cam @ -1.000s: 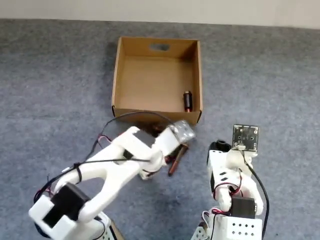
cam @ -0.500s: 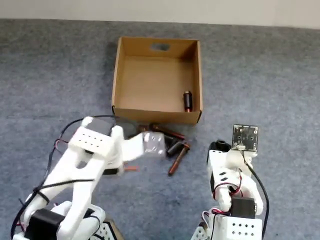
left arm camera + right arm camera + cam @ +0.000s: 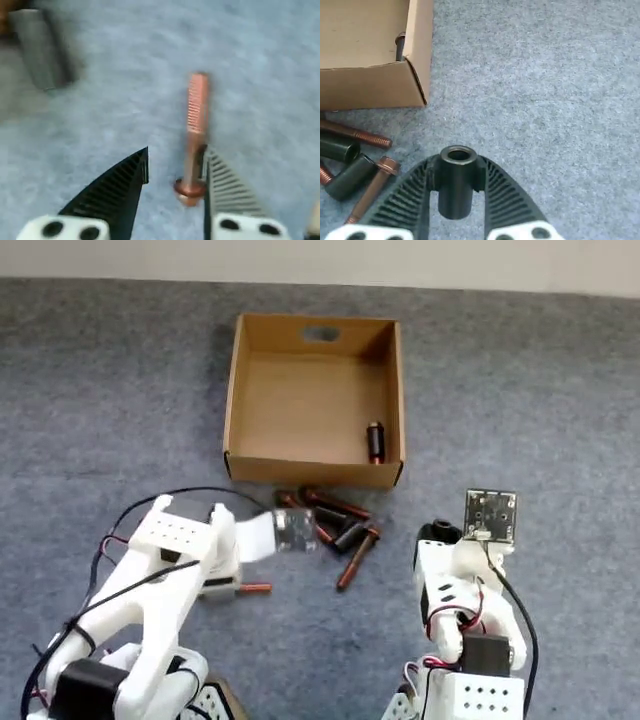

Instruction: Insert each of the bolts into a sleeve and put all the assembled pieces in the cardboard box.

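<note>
1 sleeve [image 3: 455,185] clamped in the right gripper [image 3: 457,167]; left gripper [image 3: 176,152] parted, blurred bolt [image 3: 196,110] against 1 finger.

A: Count of the pile [image 3: 345,535] by the cardboard box [image 3: 315,472] front wall?
B: Cannot tell; left arm [image 3: 180,560] covers part.
A: The piece [image 3: 375,442] in the box?
B: Too small to tell its parts apart.
A: Left wrist view?
B: Blurred. The dark sleeve [image 3: 42,50] is whole, near the frame's upper left corner. Contact of bolt [image 3: 196,125] with finger [image 3: 227,190] unclear.
A: The held sleeve [image 3: 456,192]?
B: Sides covered by right gripper [image 3: 457,170] fingers.
</note>
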Robot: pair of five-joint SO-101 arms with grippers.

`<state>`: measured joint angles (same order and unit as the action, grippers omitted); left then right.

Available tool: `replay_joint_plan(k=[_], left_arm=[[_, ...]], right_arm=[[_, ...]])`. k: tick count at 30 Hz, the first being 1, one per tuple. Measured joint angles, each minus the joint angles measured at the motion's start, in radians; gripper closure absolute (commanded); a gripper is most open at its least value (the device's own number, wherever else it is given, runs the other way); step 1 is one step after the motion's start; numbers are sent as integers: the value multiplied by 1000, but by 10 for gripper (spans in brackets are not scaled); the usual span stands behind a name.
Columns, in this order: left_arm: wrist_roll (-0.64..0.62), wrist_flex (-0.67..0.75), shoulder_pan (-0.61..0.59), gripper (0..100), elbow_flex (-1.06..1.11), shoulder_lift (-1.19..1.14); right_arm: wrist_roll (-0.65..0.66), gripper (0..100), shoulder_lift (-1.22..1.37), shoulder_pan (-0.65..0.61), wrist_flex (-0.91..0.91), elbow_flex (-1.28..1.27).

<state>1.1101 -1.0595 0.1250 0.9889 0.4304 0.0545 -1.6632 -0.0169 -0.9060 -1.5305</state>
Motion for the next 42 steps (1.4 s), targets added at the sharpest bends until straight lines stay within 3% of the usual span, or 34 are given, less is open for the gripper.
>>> replay_joint_plan(k=[5,11,15,25,42], left_arm=[[-206,-15,-61,804,-106,51],[-674,-264,-80,803,-175,157],[-933,-310,-78,805,-107,209],[-994,-258,-58,805,137,284],[-1320,255,-55,805,157,49]], right_arm=[[0,992,-2,0,0,-6],[0,992,-5,0,0,-17],[0,992,-5,0,0,-17],[0,992,-5,0,0,-17],[0,992,-5,0,0,-17]])
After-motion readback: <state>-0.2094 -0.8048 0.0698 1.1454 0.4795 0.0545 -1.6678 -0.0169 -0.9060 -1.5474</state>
